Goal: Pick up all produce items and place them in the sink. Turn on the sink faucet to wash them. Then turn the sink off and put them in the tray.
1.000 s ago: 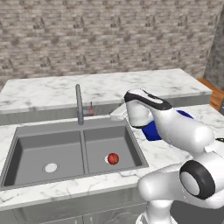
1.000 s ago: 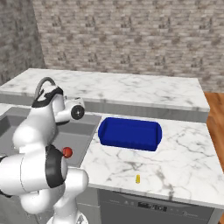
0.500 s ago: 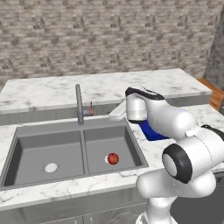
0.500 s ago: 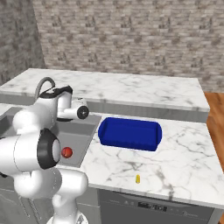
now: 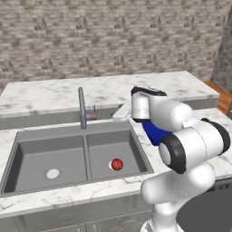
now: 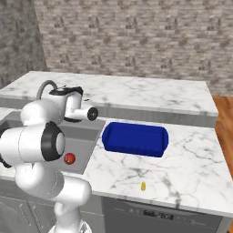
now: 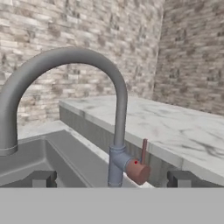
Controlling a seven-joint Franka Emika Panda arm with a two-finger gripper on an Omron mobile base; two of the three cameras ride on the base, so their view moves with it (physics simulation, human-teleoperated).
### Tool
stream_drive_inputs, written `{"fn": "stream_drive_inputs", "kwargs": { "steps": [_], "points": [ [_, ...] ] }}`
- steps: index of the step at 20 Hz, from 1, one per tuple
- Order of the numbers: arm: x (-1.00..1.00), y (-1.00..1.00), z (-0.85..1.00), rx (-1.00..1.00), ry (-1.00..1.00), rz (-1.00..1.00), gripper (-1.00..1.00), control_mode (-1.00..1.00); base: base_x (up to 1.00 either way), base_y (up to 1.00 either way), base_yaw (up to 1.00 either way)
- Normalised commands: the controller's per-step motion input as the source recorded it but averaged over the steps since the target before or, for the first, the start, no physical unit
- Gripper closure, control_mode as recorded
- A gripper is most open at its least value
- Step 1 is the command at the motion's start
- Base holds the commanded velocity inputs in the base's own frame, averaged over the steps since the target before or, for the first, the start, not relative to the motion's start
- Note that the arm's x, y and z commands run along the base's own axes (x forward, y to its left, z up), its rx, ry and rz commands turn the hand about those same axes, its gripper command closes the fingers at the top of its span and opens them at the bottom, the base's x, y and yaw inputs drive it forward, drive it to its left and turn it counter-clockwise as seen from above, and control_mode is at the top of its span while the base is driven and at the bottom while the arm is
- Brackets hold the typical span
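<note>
Fingertips (image 7: 43, 178) spread wide at the bottom of the hand view, nothing between them; gripper (image 7: 111, 179) empty and aimed at the base of the faucet (image 7: 114, 131). Straight ahead, between the two tips: grey stem, reddish side knob and thin upright lever (image 7: 140, 162), apart from both tips. Above, gooseneck spout arching over to the left, its mouth hanging over the sink (image 7: 52, 153). In the left base view, hand held level over the counter just right of the sink (image 5: 27, 149), pointing left toward the faucet (image 5: 82, 108). Down in the right bowl, beside the white drain: one small round red tomato (image 5: 117, 164), resting on the bowl floor. Left bowl holding its drain only. On the marble counter (image 6: 191, 164) right of the sink: blue tray (image 6: 135, 138), nothing inside. Near the counter's front edge, well apart from the tray: a small yellow item (image 6: 143, 185), too small to identify.
</note>
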Motion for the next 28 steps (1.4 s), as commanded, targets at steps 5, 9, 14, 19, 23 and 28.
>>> {"fn": "stream_drive_inputs", "kwargs": {
  "steps": [5, 9, 14, 19, 23, 28],
  "points": [
    [0.27, 0.11, -0.04, 0.00, 0.00, 0.05, -1.00, -1.00, 0.00, 0.00, 0.00],
    [0.25, 0.14, -0.06, 0.00, 0.00, 0.04, -1.00, -1.00, 0.00, 0.00, 0.00],
    [0.24, 0.13, -0.06, 0.00, 0.00, 0.02, -1.00, -1.00, 0.00, 0.00, 0.00],
    [0.07, 0.11, -0.04, 0.00, 0.00, 0.00, -1.00, -1.00, 0.00, 0.00, 0.00],
    [0.02, 0.14, -0.09, 0.00, 0.00, 0.00, -1.00, -1.00, 0.00, 0.00, 0.00],
    [0.05, 0.16, -0.02, -0.02, -0.05, 0.00, -1.00, -1.00, 0.00, 0.00, 0.00]
  ]
}}
